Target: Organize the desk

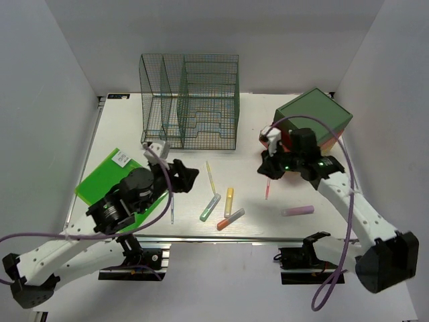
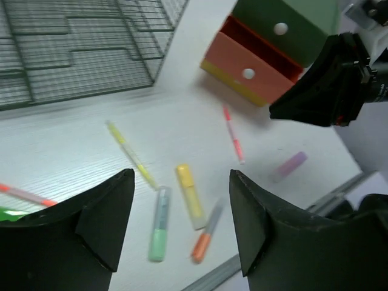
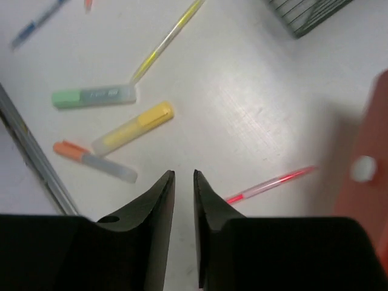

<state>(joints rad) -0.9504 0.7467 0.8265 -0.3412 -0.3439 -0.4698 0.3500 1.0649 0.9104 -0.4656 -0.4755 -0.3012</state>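
Note:
The white desk (image 1: 134, 127) carries scattered pens: a green highlighter (image 1: 210, 207), a yellow highlighter (image 1: 228, 200), an orange highlighter (image 1: 230, 219), a purple highlighter (image 1: 297, 210), a thin yellow pen (image 1: 210, 176), a red pen (image 1: 267, 189) and a blue pen (image 1: 171, 211). My left gripper (image 2: 182, 176) hovers open and empty above the highlighters, near the green pad. My right gripper (image 3: 183, 174) hangs above bare desk just left of the red pen (image 3: 273, 182). Only a narrow gap shows between its jaws, with nothing in it.
A green wire rack (image 1: 191, 100) stands at the back centre. A green-topped drawer box (image 1: 314, 117) sits back right, its salmon drawer front (image 2: 245, 70) sticking out. A green pad (image 1: 107, 176) lies at the left under my left arm. The aluminium rail (image 1: 221, 237) runs along the near edge.

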